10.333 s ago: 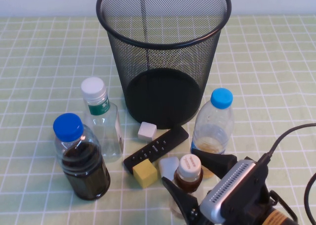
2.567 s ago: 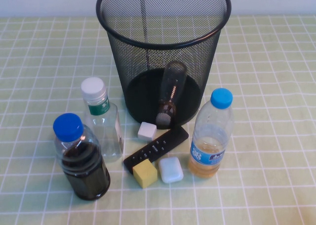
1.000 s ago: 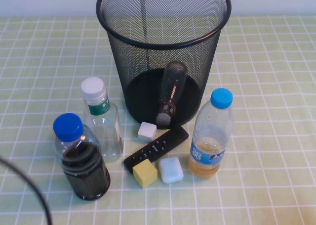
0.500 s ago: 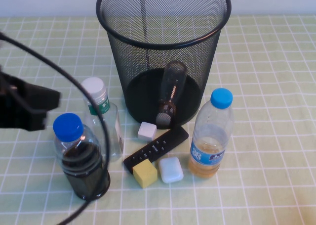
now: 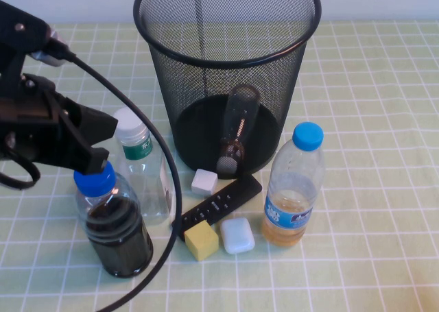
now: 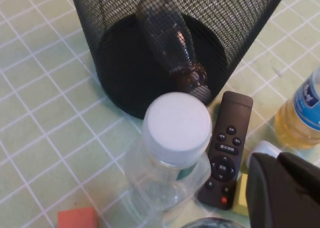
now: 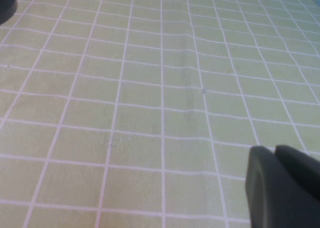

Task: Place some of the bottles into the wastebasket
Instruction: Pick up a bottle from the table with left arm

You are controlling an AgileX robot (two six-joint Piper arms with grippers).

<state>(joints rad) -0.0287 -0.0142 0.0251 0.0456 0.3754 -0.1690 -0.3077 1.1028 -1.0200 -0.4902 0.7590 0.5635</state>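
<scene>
Four bottles [image 5: 143,166], one wastebasket [image 5: 227,51]

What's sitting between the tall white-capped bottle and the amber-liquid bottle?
In the high view, a black remote lies between the tall bottle and amber bottle, with a white block. Left gripper hovers nearby; right gripper is out of view there.

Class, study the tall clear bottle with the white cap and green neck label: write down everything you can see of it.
The tall clear flat-sided plastic bottle stands upright on the green checked tablecloth, left of the black wire-mesh wastebasket. It has a ribbed white screw cap, a green neck label and looks empty. The round blue-capped bottle of dark liquid stands close in front of it. The left tool hovers shut beside its cap, not gripping it. The right tool is away over bare cloth.
</scene>
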